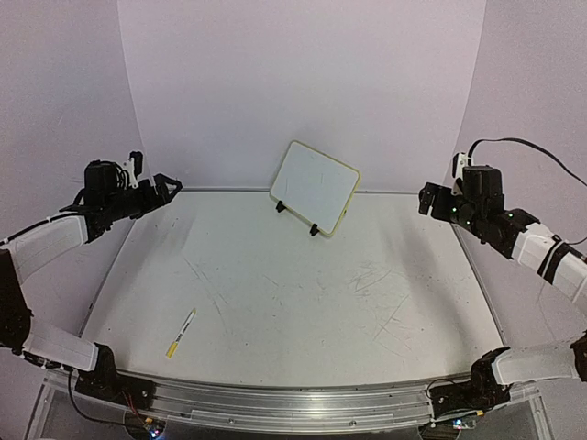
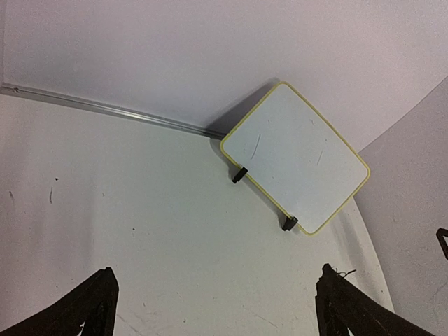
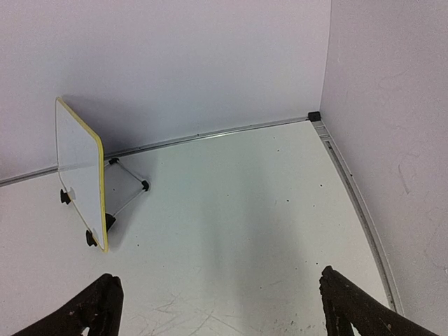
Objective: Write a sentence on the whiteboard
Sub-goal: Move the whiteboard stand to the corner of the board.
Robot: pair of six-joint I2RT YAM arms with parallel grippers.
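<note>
Far from the rig, I am hovering the left claw (image 1: 168, 191) and the right claw (image 1: 429, 202) above opposite sides of the scuffed tabletop (image 1: 303, 302), each one gaping wide and carrying nothing. The whiteboard (image 1: 314, 186) is standing at the far middle of the tabletop, close to the back wall (image 1: 303, 82). It is propped on its two black clip feet (image 1: 315, 230) and leaning back on a wire stand (image 3: 126, 185). Its face is turned towards the claws and is showing only a few faint strokes. A thin white pen with a yellow end (image 1: 181, 333) is lying flat near the front left, well apart from the board and from both claws. I am taking it for the marker, and picking it up looks to be the first job, so the writing is not yet begun. The risks I am weighing are these. The slim pen, flat on a slick surface, could roll or skid away if a claw closes on it off-centre. A cap, if one is on it, would leave the board unmarked. The lightly propped board could slide back or topple if the tip is pressing too hard while the other claw is not bracing its rim.
</note>
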